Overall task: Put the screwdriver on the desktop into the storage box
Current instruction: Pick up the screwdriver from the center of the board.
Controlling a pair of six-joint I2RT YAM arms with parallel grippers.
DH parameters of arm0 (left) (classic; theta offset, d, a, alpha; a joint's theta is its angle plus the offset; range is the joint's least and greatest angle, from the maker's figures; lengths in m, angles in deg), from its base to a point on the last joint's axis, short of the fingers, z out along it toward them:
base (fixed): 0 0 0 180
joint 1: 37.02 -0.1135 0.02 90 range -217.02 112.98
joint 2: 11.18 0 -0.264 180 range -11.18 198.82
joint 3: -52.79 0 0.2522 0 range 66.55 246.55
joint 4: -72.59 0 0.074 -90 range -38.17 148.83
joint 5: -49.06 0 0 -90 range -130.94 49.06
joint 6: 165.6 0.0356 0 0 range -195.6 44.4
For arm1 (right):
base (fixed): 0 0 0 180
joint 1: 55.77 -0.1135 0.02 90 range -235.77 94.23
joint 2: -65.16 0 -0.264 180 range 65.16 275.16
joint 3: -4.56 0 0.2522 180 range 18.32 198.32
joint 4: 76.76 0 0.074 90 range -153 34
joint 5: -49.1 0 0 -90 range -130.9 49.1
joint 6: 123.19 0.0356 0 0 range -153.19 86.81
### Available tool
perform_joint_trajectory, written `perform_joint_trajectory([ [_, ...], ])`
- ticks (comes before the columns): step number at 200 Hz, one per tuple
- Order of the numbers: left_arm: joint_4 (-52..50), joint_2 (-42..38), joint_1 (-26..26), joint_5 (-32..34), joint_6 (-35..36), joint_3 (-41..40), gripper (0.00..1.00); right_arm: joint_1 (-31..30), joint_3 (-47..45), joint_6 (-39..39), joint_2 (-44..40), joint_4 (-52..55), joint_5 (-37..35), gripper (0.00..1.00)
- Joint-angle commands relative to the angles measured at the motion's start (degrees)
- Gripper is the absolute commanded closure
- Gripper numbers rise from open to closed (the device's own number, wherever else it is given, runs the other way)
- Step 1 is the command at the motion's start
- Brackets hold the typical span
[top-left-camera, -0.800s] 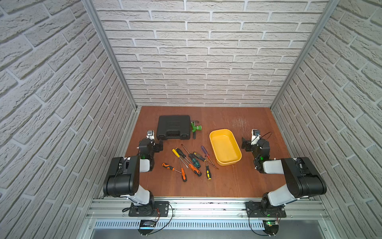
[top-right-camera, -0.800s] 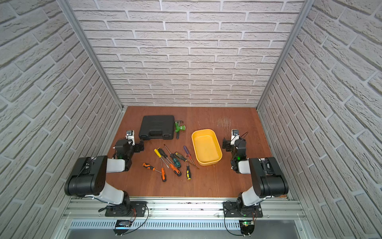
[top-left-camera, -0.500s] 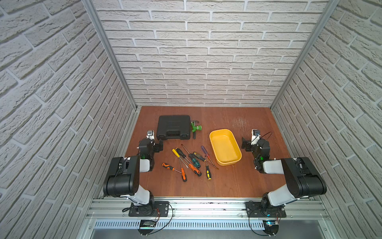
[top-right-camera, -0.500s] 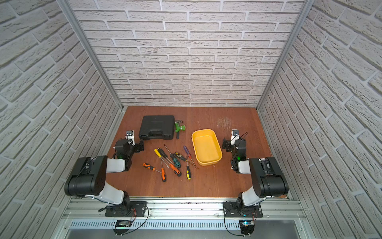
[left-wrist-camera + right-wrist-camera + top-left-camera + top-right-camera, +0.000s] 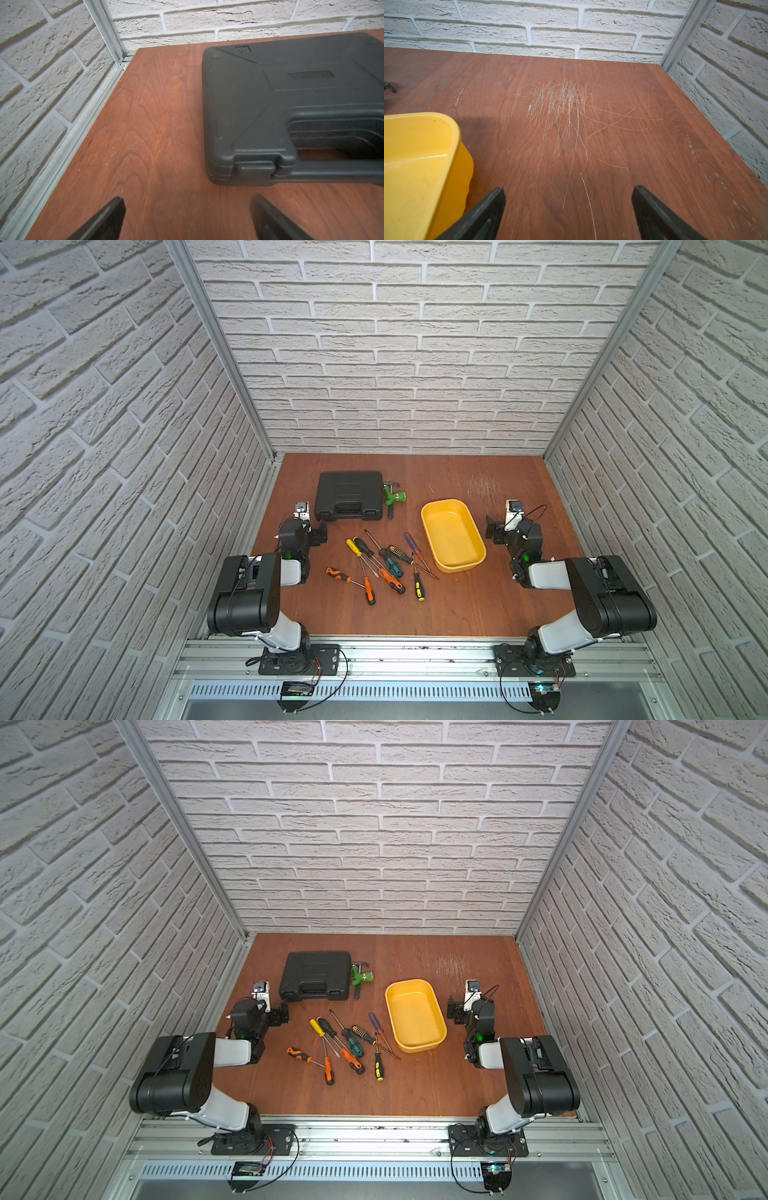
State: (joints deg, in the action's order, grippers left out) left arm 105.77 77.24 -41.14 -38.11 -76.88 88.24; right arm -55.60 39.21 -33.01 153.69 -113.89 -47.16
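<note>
The left gripper (image 5: 188, 203) and right gripper (image 5: 569, 192) stood apart, empty. The screwdrivers (image 5: 382, 568) lay at frame centre on the desktop (image 5: 478, 605), just left of the storage box (image 5: 453, 535). We judged an outlying handle, gripped crosswise, safest.

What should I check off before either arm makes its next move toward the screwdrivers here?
1. The left gripper is open and empty: ok.
2. The right gripper is open and empty: ok.
3. The shallow yellow plastic storage box is upright and empty on the reddish-brown wooden desktop: ok.
4. The loose colour-handled screwdrivers are free to grasp singly: not ok, several shafts cross in the pile.
5. The black hard-shell tool case is shut and apart from the pile: ok.
</note>
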Motion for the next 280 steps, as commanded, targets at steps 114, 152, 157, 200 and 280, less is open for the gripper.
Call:
perform_joint_trajectory([
  [114,-78.23,-30.68,34.0,23.71,-36.28,24.52,0.34,-26.48,41.04,37.66,-15.78,100.0,-31.12,0.06],
  [152,-81.94,-28.6,45.05,27.55,-39.16,27.93,0.37,-45.37,44.49,30.38,-16.5,90.57,-18.53,0.25],
  [157,-81.73,-28.54,45.06,26.81,-39.45,28.1,0.38,-46.66,45.85,31.11,-15.56,91.05,-17.96,0.28],
  [200,-80.38,-32.03,45.13,26.09,-45.56,24.39,0.4,-52.26,59.44,31.71,-0.27,98.72,-9.12,0.43],
  [280,-82.95,-45.67,44.73,23.34,-56.6,13.31,0.41,-49.54,63.04,32.58,14.17,97.43,-0.96,0.62],
])
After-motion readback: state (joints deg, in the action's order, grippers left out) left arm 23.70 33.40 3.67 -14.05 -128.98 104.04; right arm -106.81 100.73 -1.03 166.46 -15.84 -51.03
